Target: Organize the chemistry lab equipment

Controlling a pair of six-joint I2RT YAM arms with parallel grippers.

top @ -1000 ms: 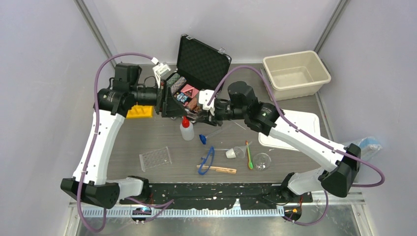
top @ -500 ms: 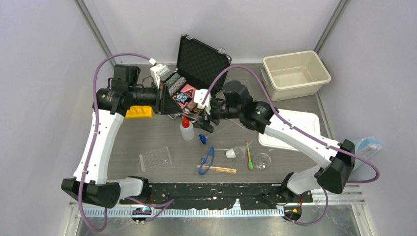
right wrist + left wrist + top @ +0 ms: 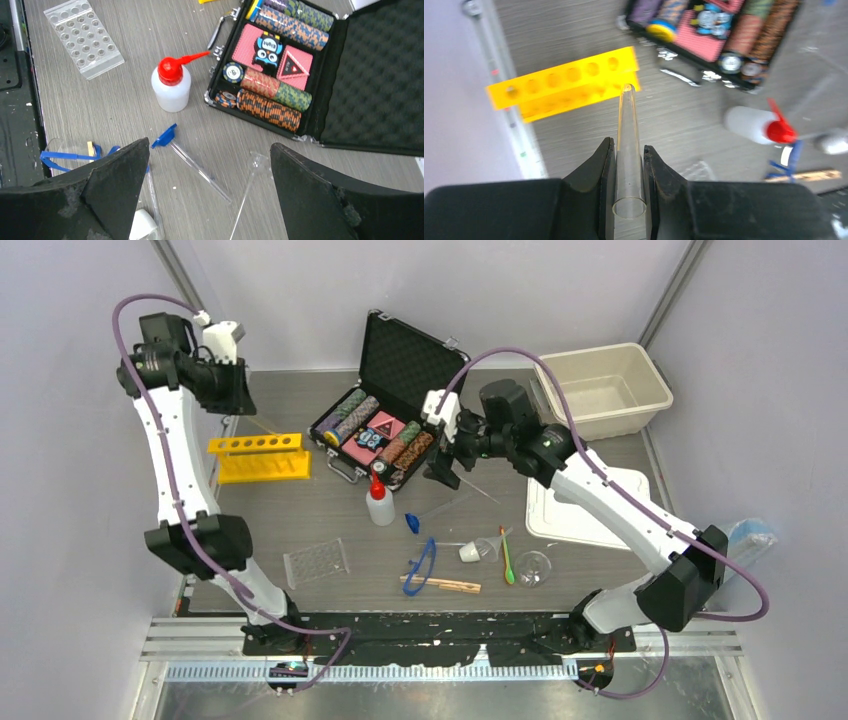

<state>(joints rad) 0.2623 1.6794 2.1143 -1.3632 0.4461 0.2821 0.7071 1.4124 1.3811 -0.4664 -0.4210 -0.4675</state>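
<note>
On the table (image 3: 300, 510) your work looks to be at its beginning, because nearly all things lie loose. The black case (image 3: 415, 365) of chips stands open at the back, and the beige bin (image 3: 610, 425) at the back right seems empty. The yellow rack (image 3: 258, 458) stands at the left, and in the left wrist view I see no tube in its holes. The clear rack (image 3: 316, 562) lies near the front, also without tubes as far as I can tell. The white bottle (image 3: 379, 506) with the red cap stands just in front of the case. The blue goggles (image 3: 422, 566), the wooden clamp (image 3: 442, 585), the funnel (image 3: 478, 550) and the green spatula (image 3: 508, 565) lie close together in the front middle, none of them sorted. Your left gripper (image 3: 627, 146) is closed on a clear glass tube (image 3: 626, 115), high above the yellow rack and pointing to its right end, so I judge that putting this tube in a hole is the step in hand. Your right gripper (image 3: 210, 145) is spread wide with nothing in it, above a blue-capped tube (image 3: 192, 162) that lies on the table beside the case.
</note>
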